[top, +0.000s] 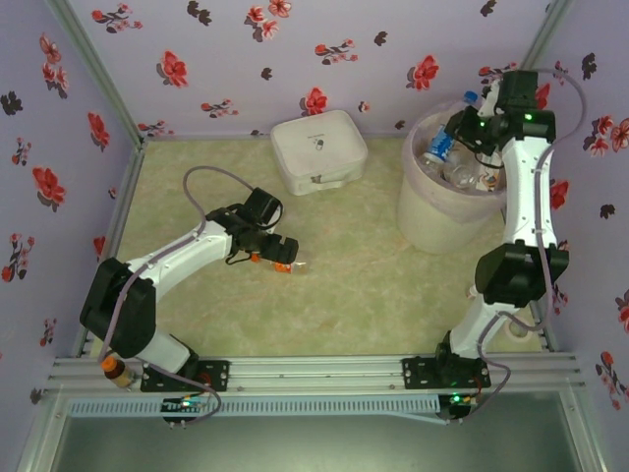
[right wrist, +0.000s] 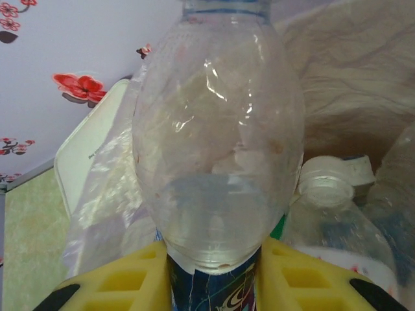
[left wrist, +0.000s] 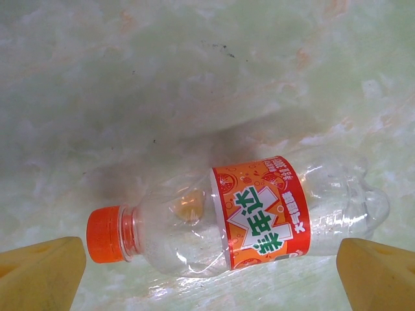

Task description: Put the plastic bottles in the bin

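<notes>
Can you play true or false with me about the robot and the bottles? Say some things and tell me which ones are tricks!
1. The left hand is open above an orange-label bottle lying on its side on the table. True.
2. The right hand is empty. False: it is shut on a clear bottle, held over the bin.
3. There are bottles inside the bin. True.
4. The white box sits to the right of the bin. False: in the top view it is to the bin's left.
5. The orange-label bottle has a blue cap. False: its cap is orange.
</notes>
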You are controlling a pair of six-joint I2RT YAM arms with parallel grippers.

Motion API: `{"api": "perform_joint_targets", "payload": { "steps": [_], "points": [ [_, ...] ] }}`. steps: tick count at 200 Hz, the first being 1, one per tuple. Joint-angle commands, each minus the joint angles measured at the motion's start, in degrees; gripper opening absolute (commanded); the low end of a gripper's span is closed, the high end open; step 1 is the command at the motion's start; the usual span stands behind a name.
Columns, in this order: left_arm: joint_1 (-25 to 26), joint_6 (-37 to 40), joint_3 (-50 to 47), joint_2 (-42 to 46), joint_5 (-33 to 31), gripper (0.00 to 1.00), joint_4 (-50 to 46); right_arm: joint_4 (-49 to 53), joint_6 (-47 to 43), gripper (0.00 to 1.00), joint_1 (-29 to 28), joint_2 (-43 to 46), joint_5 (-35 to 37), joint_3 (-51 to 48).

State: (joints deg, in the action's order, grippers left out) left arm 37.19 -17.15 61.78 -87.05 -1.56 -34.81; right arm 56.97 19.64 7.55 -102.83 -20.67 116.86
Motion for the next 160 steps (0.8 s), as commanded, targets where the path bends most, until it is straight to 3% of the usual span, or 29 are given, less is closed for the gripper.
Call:
{"api": "perform_joint_targets", "payload": {
  "steps": [1,13,36,59,87,112,160],
  "points": [
    [0.51,1.46,1.22,-0.39,-1.21,1.00,-1.23,2.47,-1.03,0.35,0.01,-0.67,2.17,-5.82],
    [0.52,1.67,1.45,-0.78,-1.16,1.00,-1.23,0.41,-0.53,0.37,-0.12,0.14,2.73,-8.16],
    [0.83,3.58,2.28,-1.29,-1.16,1.00,-2.29,-0.03,-0.21,0.54,-0.10,1.45,2.93,-7.52],
    [1.28,7.64,3.32,-0.95,-0.52,1.00,-3.97,1.95,-0.50,0.71,0.01,2.69,3.79,-2.34],
    [1.89,13.30,4.95,-0.77,0.54,1.00,-6.58,5.36,-1.14,0.83,0.57,3.78,5.44,4.92],
    [2.65,14.95,5.68,-1.29,1.50,1.00,-8.43,7.35,-2.11,0.87,1.21,5.82,7.87,7.24],
    [5.30,26.54,4.01,-3.28,4.37,1.00,-8.61,7.63,-2.54,0.87,2.45,12.60,7.97,2.79]
  ]
}}
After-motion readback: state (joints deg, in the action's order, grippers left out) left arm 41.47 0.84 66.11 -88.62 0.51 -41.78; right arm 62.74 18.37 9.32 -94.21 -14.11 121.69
